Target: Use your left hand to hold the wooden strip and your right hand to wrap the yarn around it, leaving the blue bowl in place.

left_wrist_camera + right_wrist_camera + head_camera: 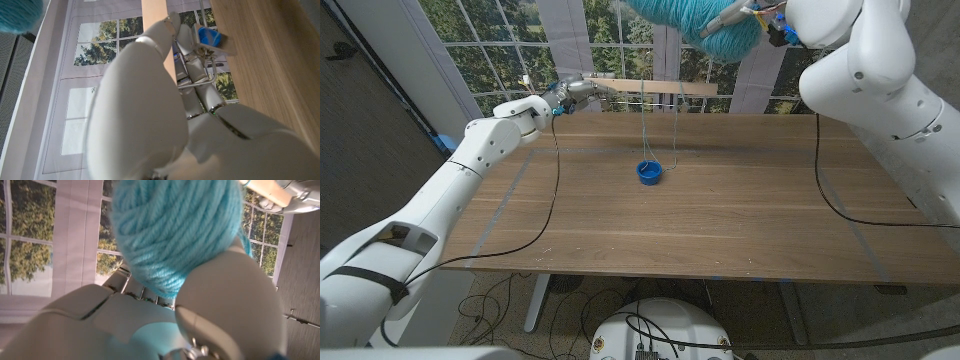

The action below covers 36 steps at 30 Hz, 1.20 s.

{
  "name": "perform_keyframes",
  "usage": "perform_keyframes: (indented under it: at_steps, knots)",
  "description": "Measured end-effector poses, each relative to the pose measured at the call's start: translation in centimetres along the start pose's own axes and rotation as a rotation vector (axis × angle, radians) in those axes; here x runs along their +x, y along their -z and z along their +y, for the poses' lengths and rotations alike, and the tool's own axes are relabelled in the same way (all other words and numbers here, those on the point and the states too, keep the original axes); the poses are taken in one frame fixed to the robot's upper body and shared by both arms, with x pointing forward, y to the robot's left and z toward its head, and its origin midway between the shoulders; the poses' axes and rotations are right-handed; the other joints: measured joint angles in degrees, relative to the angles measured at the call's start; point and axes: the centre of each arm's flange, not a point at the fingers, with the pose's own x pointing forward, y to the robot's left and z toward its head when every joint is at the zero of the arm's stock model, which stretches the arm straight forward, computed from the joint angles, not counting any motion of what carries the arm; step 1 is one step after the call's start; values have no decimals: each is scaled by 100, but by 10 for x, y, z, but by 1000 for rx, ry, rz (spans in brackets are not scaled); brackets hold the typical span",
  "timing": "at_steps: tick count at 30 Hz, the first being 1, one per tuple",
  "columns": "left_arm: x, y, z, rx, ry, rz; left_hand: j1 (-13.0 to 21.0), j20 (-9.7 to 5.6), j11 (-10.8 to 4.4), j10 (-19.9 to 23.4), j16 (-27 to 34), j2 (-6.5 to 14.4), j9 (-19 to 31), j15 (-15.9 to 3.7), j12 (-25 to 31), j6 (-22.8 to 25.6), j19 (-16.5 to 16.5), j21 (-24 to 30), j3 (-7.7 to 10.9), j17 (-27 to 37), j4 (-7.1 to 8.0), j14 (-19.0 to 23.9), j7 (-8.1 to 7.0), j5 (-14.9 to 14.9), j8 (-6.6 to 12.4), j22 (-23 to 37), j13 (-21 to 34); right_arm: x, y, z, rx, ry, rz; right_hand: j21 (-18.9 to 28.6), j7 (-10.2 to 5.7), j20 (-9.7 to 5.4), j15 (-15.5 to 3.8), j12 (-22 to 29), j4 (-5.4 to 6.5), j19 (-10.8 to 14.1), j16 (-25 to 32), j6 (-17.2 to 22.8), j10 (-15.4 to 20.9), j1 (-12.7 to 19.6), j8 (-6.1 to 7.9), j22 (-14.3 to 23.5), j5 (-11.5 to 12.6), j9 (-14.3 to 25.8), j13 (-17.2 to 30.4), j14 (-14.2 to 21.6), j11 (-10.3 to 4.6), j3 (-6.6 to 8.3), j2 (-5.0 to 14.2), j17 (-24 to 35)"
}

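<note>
My left hand (570, 88) grips one end of the pale wooden strip (655, 87) and holds it level above the table's far edge. The strip (152, 12) runs past the left hand (145, 115) in the left wrist view. High above the strip, my right hand (745, 15) holds the teal yarn ball (705, 25). Thin yarn strands (642, 125) hang from the strip toward the small blue bowl (650, 172) on the table's middle. The right wrist view has the yarn ball (175, 230) against my right hand (220, 310), with the strip (270, 190) beyond it. The bowl (209, 36) stands on the table.
The wooden table (740, 220) has a black cable (556, 190) hanging over it on the left and another black cable (825, 190) on the right. Grey tape lines (505, 195) mark its surface. Windows (500, 40) stand close behind the far edge.
</note>
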Motion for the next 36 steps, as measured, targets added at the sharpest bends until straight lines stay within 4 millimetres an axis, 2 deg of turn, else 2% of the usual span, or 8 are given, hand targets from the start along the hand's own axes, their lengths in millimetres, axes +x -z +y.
perform_keyframes:
  at_steps: [8,16,17,26,32,33,35,36]
  knots:
    - [6,-1,-1,1,5,3,-6,-42,0,0,-6,-7,-1,0,0,1,42,-22,0,17,0,0,-2,0,-1,-11,0,-18,17,-8,60,-96,-26,7,-4,22,-43,-40,7,22,35,5,91,0,-3,0,0,0,-34,104,-10,-7,0,33]
    - [13,-2,-3,2,9,5,-6,-42,0,0,12,-7,-1,0,0,0,42,-22,0,20,0,0,-4,-1,-1,-7,3,-31,24,-3,83,-237,-83,47,-4,0,-81,-53,31,44,78,79,125,1,-5,15,0,-25,-34,183,-37,-31,-1,65]
    - [14,-2,-3,1,9,5,-6,-42,0,0,13,-7,-1,0,0,-7,42,-22,0,20,0,0,-11,-1,-1,-7,-1,-31,20,2,94,-271,-108,47,4,0,-82,-73,31,44,78,87,125,1,-6,15,0,-25,-34,183,-38,-30,-1,69]
    - [20,-1,-6,2,14,11,-4,-42,0,0,14,-7,-1,-1,0,-7,42,-23,0,20,0,0,-12,-3,0,1,16,-42,26,25,112,-475,-178,95,-35,0,-103,-107,54,44,179,127,179,16,-3,14,-35,-32,-52,265,-48,-54,-16,136]
    - [24,-3,-10,1,18,6,-3,-42,0,0,14,-6,-1,-1,0,-7,42,-24,0,5,0,0,-13,12,0,0,7,-46,23,36,130,-540,-218,95,-16,0,-121,-111,55,44,201,169,227,16,-3,14,-41,-33,-60,306,-58,-54,-16,173]
    - [24,-4,-10,0,18,6,-3,-42,0,0,14,-6,-1,-1,0,-7,42,-24,0,4,0,0,-13,12,-1,-1,2,-46,27,45,128,-567,-205,95,-15,0,-121,-111,54,44,201,169,227,16,-3,14,-41,-34,-60,306,-58,-54,-16,174]
    - [25,-5,-12,-1,21,3,3,-42,0,0,14,-1,-1,-1,0,-7,42,-24,0,1,0,0,-14,12,-1,-2,-1,-47,25,46,138,-572,-217,95,-15,0,-121,-112,55,44,201,169,227,16,-3,14,-41,-34,-60,306,-58,-54,-16,174]
    - [25,-5,-12,0,19,3,11,-42,0,0,14,-8,-1,-1,0,-6,42,-25,0,0,0,0,-15,12,0,-2,-1,-47,29,55,136,-596,-203,95,-15,0,-121,-123,55,44,201,169,228,16,-3,14,-42,-34,-59,306,-59,-55,-16,174]
